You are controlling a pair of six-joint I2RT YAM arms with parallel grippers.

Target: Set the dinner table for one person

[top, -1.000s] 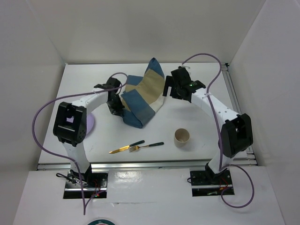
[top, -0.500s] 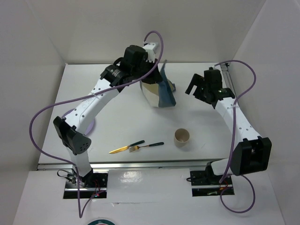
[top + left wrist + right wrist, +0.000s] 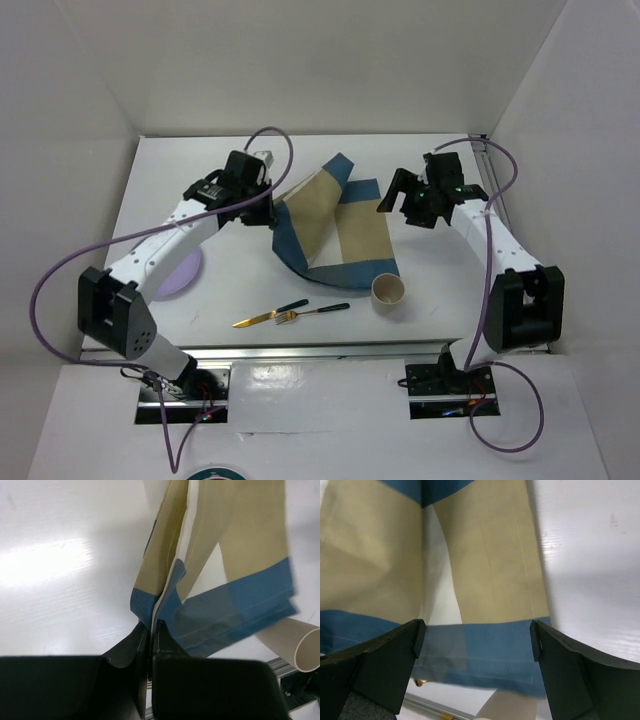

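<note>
Worktop [image 3: 250,285], placemat [image 3: 318,205] half-spread beyond cup [image 3: 389,291]; left tool [image 3: 150,628] clamped on its edge, right tool [image 3: 477,635] apart; lay flat, clear of cup.

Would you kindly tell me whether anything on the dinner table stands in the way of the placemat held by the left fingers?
Yes: the cup stands on the dinner table right beside the placemat's near right corner. The fork and knife lie nearer, apart from the cloth. The left fingers pinch its other end.

The placemat [image 3: 362,236] is soft matt cloth, the dinner table [image 3: 450,290] smooth, the knife [image 3: 254,320] shiny metal.
</note>
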